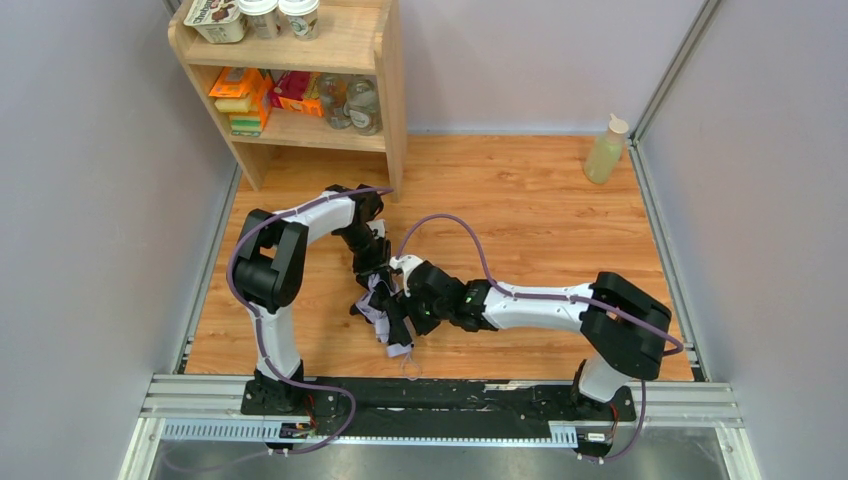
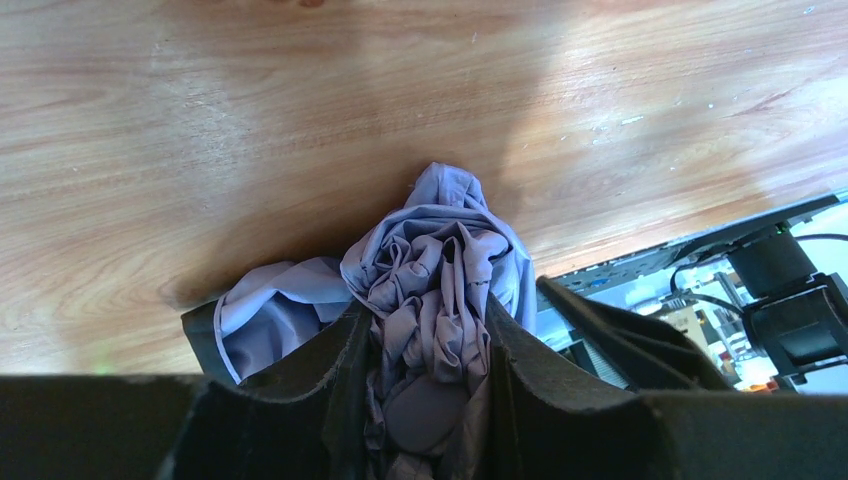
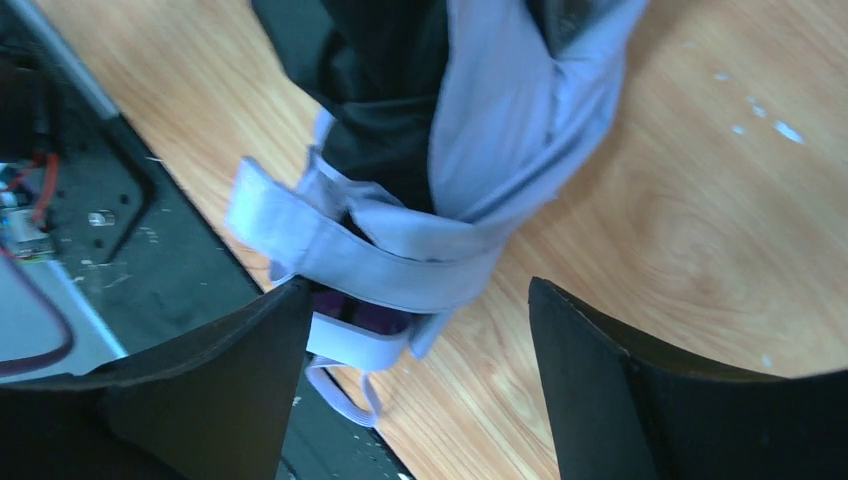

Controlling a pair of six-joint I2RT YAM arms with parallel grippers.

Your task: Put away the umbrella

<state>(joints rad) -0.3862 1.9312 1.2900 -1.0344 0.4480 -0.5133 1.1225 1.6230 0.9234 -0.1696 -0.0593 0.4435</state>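
The umbrella [image 1: 380, 312] is folded into a crumpled pale lilac bundle, held a little above the wooden floor near the front middle. My left gripper [image 1: 372, 272] is shut on its upper end. In the left wrist view the bunched fabric [image 2: 430, 260] and a round lilac cap [image 2: 430, 410] sit squeezed between my left gripper's [image 2: 425, 325] fingers. My right gripper [image 1: 407, 318] is open beside the lower end. In the right wrist view the right gripper [image 3: 415, 300] straddles the fabric closing band [image 3: 380, 265], its left finger [image 3: 240, 350] touching the bundle. The wrist strap [image 3: 345, 400] dangles below.
A wooden shelf unit [image 1: 392, 90] with boxes, jars and cups stands at the back left. A pale yellow bottle [image 1: 605, 150] stands at the back right. The black and metal base rail [image 1: 450, 405] runs along the near edge. Grey walls close in both sides.
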